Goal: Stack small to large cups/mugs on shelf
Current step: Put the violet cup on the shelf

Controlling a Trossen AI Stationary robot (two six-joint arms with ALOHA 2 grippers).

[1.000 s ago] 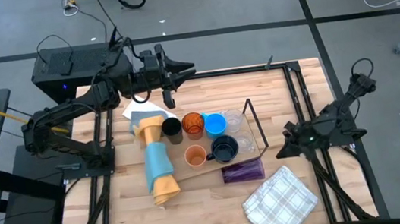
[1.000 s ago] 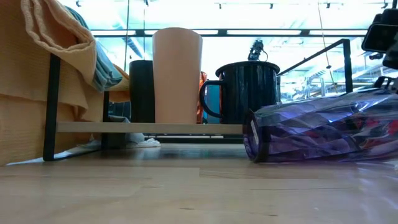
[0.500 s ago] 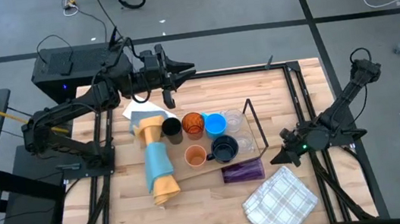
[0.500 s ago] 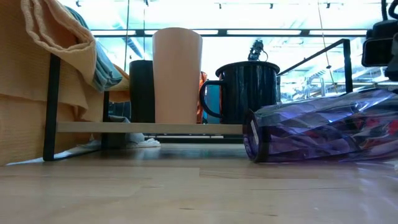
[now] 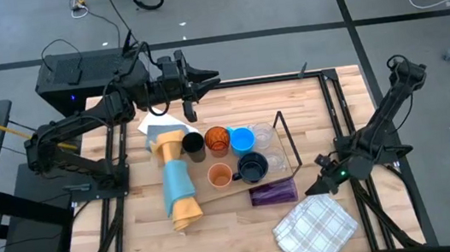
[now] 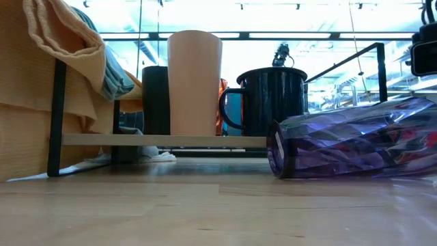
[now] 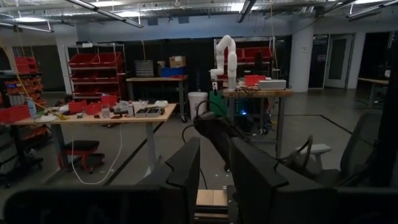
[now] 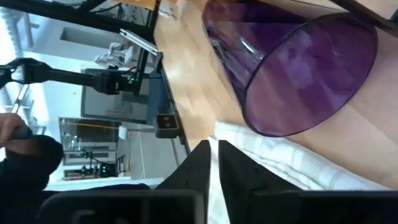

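Observation:
The purple tumbler [image 5: 274,192] lies on its side on the table, in front of the shelf [image 5: 288,138]. Its open mouth [image 8: 311,81] faces my right gripper [image 5: 312,188], which is starting to open and hangs just off that end without touching. The black cup [image 5: 193,144], amber cup [image 5: 216,140], blue cup [image 5: 241,138], clear glasses [image 5: 267,145], peach cup [image 5: 220,176] and dark mug [image 5: 252,167] stand upright on the shelf's base [image 6: 164,140]. My left gripper [image 5: 206,80] waits, partly open, above the table's far edge.
A rolled yellow-and-blue cloth [image 5: 177,179] lies at the shelf's left end. A white checked cloth [image 5: 315,227] lies near the front edge, just below my right gripper. Black table-frame rods [image 5: 330,104] run along the right side. Bare wood lies at the far right.
My right gripper has gone down and toward the table's near edge, starting to open near the purple tumbler's open end as its arm stretches out. The tumbler and the cups have stayed where they were.

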